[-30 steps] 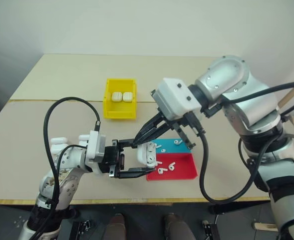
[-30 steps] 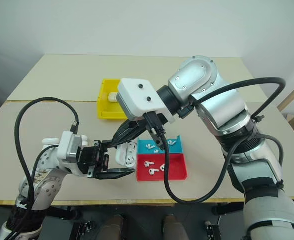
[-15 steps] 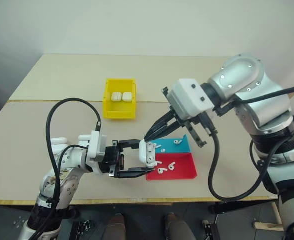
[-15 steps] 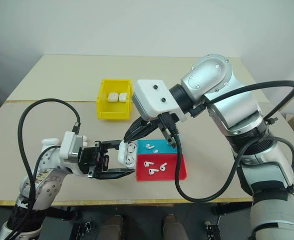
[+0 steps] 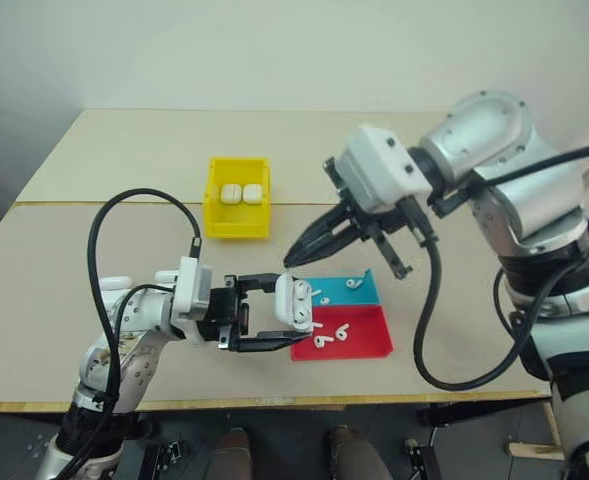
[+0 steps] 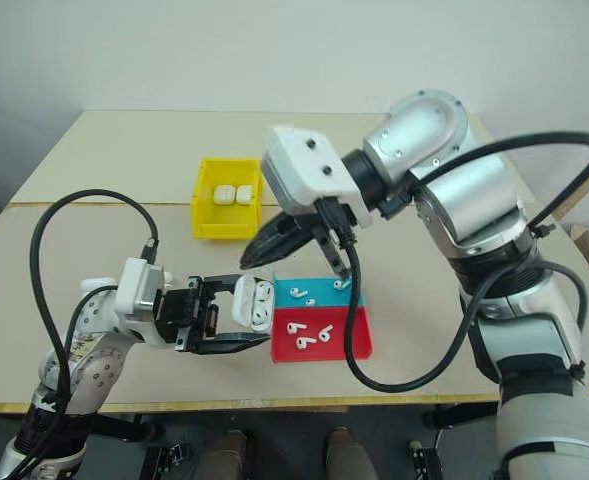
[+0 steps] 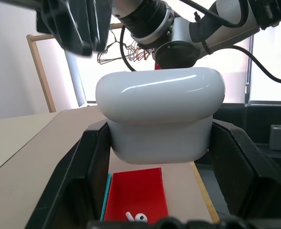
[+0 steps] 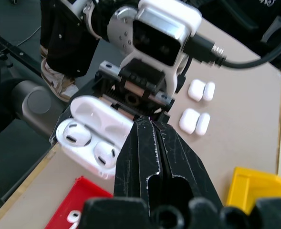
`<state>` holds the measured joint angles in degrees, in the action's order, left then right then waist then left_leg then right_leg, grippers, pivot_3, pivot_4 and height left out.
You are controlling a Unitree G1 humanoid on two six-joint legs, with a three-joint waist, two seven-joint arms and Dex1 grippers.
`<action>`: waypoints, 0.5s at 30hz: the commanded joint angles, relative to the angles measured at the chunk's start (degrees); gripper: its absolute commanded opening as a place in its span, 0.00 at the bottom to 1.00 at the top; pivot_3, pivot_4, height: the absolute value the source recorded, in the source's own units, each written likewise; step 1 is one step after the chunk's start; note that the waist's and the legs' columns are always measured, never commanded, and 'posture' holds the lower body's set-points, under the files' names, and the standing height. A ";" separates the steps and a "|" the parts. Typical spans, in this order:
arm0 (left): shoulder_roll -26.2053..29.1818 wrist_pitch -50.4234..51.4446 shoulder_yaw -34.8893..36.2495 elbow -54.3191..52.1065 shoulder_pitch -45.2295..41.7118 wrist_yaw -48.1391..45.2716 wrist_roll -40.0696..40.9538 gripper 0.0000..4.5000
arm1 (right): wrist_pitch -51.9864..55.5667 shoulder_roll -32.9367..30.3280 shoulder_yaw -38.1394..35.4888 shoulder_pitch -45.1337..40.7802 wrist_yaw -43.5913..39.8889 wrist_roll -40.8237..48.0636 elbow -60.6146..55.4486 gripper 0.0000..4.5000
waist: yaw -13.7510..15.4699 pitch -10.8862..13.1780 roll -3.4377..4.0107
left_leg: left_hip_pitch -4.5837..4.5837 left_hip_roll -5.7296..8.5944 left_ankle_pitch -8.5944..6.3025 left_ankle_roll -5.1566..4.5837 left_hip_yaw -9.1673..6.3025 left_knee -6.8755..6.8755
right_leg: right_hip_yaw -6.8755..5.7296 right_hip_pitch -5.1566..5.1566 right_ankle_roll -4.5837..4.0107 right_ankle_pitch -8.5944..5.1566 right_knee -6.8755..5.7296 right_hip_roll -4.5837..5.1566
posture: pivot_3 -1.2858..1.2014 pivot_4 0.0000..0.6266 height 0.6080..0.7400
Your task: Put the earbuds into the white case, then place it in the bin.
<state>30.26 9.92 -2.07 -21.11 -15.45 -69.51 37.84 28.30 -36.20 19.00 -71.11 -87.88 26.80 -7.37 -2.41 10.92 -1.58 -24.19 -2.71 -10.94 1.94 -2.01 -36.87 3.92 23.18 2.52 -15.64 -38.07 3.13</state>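
Open glossy white case [image 5: 292, 302] clamped between the left gripper [image 5: 270, 313] jaws, lower centre.
Rounded, smooth, lid flipped open, both earbuds [image 8: 90, 145] seated; right gripper [image 5: 292, 260] pinched shut, empty, above it.

The red tray [image 8: 76, 210] beside the white case [image 8: 93, 143] is cut off by the frame edge; the yellow bin [image 8: 252, 191] is partly hidden behind the right gripper [image 8: 152, 125].

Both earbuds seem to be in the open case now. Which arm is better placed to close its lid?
The right. Its tool hovers shut and empty just above the open white case, which the left tool clamps, so the left is occupied.
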 commanded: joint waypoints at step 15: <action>-0.73 -1.26 -0.09 0.97 -2.03 -1.43 -0.38 0.62 | -3.96 5.17 3.71 0.63 -3.87 -2.44 1.38 0.01 | 0.02 0.00 0.00 | -0.01 0.02 0.00 0.00 0.01 -0.01 | 0.00 0.01 0.00 0.00 -0.01 0.01 | 0.52 0.24 1.00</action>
<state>29.84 9.91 -2.33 -19.23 -17.07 -70.74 37.10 26.19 -30.51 22.72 -70.61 -88.93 24.92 -5.19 -2.39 10.93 -1.58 -24.20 -2.69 -10.94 1.95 -2.00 -36.87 3.92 23.19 2.52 -15.64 -38.08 3.14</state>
